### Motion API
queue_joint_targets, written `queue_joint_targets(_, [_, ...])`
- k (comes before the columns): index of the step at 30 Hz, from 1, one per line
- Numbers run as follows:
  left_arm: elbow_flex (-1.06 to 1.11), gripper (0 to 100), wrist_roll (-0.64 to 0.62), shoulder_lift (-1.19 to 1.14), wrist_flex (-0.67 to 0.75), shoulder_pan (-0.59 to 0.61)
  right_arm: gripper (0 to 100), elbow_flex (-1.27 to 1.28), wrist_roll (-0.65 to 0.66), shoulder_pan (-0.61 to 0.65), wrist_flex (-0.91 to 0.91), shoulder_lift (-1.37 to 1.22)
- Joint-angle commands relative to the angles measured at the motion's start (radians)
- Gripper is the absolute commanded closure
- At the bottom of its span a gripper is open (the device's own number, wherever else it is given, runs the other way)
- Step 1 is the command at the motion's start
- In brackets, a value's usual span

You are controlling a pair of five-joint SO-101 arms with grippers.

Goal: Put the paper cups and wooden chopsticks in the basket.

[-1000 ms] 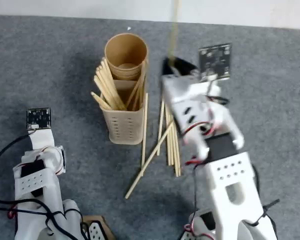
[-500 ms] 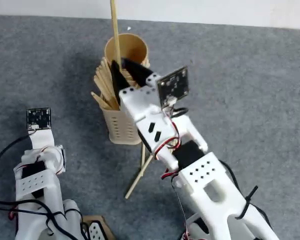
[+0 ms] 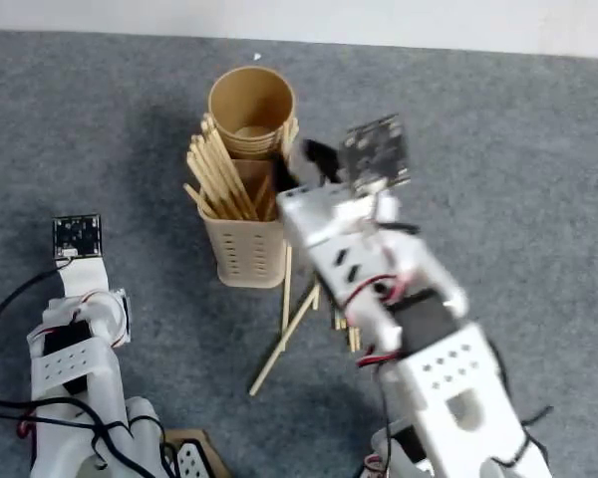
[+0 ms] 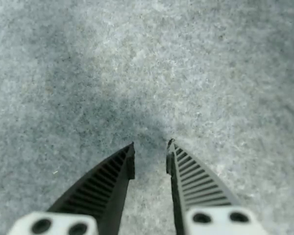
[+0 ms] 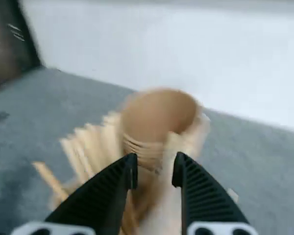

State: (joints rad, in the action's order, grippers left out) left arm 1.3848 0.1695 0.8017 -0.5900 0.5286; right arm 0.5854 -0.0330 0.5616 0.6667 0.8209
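A beige perforated basket (image 3: 247, 249) stands upright at mid-table, with stacked brown paper cups (image 3: 251, 104) at its far side and several wooden chopsticks (image 3: 219, 179) leaning inside it. More chopsticks (image 3: 291, 331) lie loose on the carpet just right of it. My right gripper (image 3: 301, 165) hovers beside the basket's right rim, open and holding nothing; its wrist view looks past the gripper (image 5: 153, 170) at the cups (image 5: 157, 117) and the chopsticks (image 5: 85, 144) in the basket. My left gripper (image 4: 150, 156) is slightly open over bare carpet, its arm (image 3: 72, 349) at the lower left.
Grey carpet covers the table (image 3: 518, 149). A pale wall runs along the far edge (image 3: 429, 20). A brown flat piece (image 3: 194, 453) lies at the near edge by the left arm's base. Open carpet lies left and right of the basket.
The right arm carried one chopstick upright from the right to over the basket; now that chopstick is out of its fingers and the gripper has drawn back right. The left arm stayed still.
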Motion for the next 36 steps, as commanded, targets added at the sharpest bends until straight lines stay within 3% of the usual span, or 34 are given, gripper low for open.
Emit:
queue_joint_targets(1, [-0.004, 86, 0.008, 0.015, 0.015, -0.013, 86.8, -0.217, 0.017, -0.177, 0.377, 0.008])
queue_joint_targets(6, [-0.004, 86, 0.008, 0.015, 0.015, -0.013, 86.8, -0.148, 0.071, -0.275, 0.495, -0.153])
queue_joint_targets(14, [-0.004, 86, 0.008, 0.015, 0.012, -0.013, 86.8, 0.154, 0.044, -0.156, 0.217, -0.506])
queue_joint_targets(21, [-0.004, 86, 0.008, 0.015, 0.012, -0.012, 86.8, 0.13, 0.048, -0.15, 0.159, -0.731])
queue_joint_targets(27, [-0.004, 86, 0.008, 0.015, 0.012, -0.012, 86.8, 0.12, 0.071, -0.165, 0.157, -0.792])
queue_joint_targets(36, [-0.004, 86, 0.008, 0.015, 0.012, -0.012, 87.8, 0.127, 0.098, -0.297, 0.116, -0.794])
